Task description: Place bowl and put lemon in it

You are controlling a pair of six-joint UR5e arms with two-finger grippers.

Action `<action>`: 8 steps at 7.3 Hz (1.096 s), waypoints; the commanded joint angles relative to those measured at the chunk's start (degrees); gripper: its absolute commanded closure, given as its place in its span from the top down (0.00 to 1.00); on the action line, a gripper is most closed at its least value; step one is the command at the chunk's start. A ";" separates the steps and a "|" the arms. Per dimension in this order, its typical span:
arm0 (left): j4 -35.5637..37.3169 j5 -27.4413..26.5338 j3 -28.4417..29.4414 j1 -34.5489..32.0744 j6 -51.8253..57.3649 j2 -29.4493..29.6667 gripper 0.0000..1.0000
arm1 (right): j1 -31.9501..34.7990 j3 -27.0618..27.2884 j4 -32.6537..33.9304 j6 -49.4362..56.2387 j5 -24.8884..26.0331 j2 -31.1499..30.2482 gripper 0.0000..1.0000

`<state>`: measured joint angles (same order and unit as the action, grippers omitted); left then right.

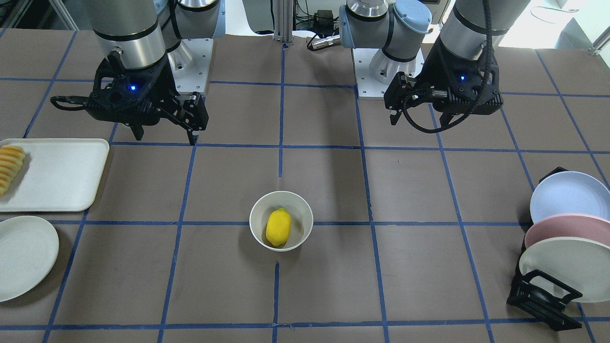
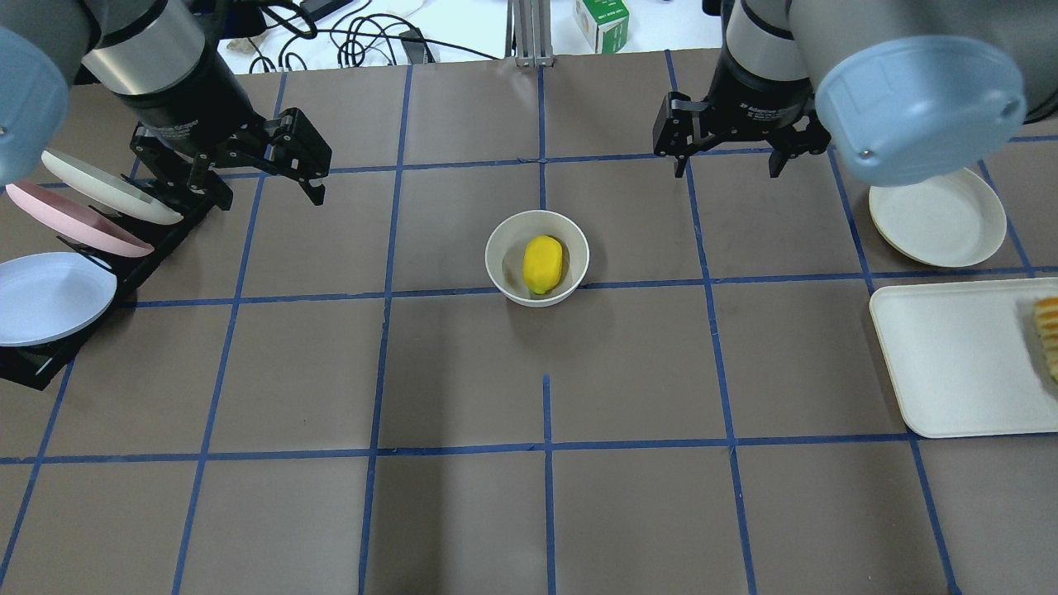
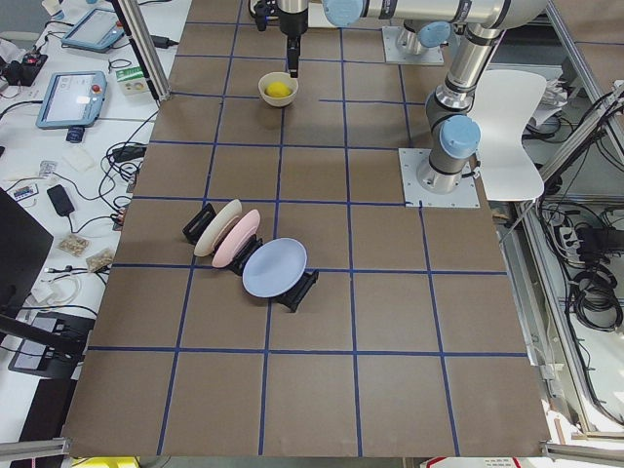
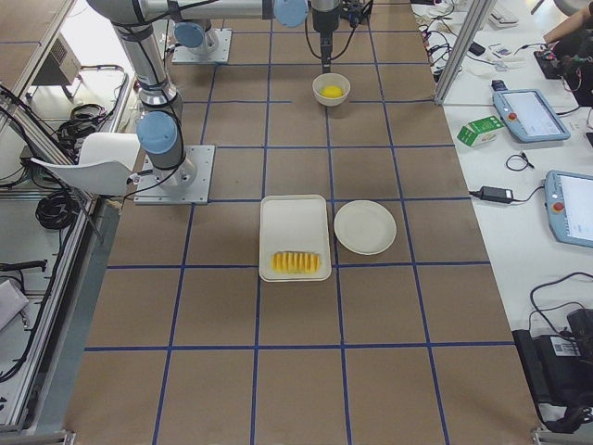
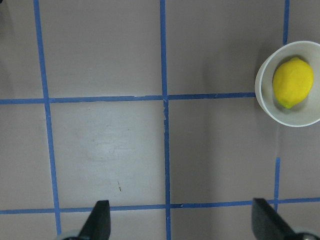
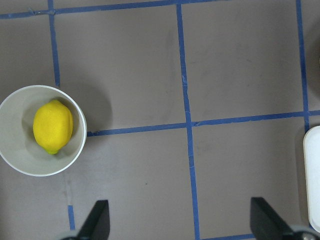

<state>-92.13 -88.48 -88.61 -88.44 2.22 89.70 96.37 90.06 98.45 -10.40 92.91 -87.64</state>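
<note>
The off-white bowl (image 1: 300, 214) stands upright near the table's middle, with the yellow lemon (image 1: 278, 227) lying inside it. Both show in the overhead view too, the bowl (image 2: 506, 248) with the lemon (image 2: 542, 263) in it. My left gripper (image 1: 418, 124) is open and empty, raised above the table, well off to the bowl's side and back toward the robot's base. My right gripper (image 1: 166, 138) is open and empty, likewise raised on the other side. The left wrist view shows the bowl (image 5: 300, 117) at its right edge. The right wrist view shows the bowl (image 6: 20, 150) at its left.
A black rack with upright blue, pink and cream plates (image 1: 562, 238) stands on my left side. A white tray (image 1: 57, 174) with a ridged bread roll and a shallow off-white plate (image 1: 24, 257) lie on my right side.
</note>
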 commanded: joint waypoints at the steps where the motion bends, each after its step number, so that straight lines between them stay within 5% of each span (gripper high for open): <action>1: 0.02 -2.99 -1.82 0.02 0.06 -1.28 1.00 | -0.48 -0.49 -0.71 1.00 -0.36 -0.77 1.00; 8: -0.06 -3.28 -3.41 0.73 -0.29 -2.43 1.00 | -1.18 -0.41 -1.33 4.52 -0.19 -1.83 1.00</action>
